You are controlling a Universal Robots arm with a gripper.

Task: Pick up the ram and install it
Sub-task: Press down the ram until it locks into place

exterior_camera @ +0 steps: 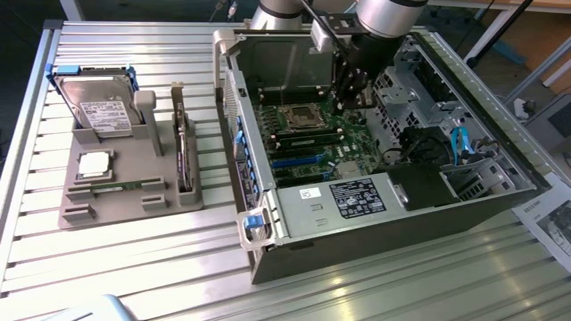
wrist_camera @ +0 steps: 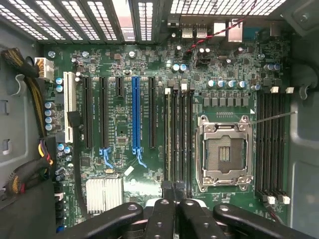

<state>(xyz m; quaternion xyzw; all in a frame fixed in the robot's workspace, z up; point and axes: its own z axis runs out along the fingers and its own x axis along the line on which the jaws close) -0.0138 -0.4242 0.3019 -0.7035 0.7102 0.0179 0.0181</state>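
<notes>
Arm [exterior_camera: 384, 13] cut off at 12 o'clock edge of exterior view. Gripper [exterior_camera: 355, 90] tips hidden behind its own dark body there. Label text on hard drive [exterior_camera: 103, 110] too small to read. Paper sheet [exterior_camera: 553, 221] cropped at 3 o'clock edge.

A ribbed metal table [exterior_camera: 125, 267] fills the scene, with wooden furniture [exterior_camera: 526, 33] and metal legs [exterior_camera: 499, 30] behind at the exterior view's right.
</notes>
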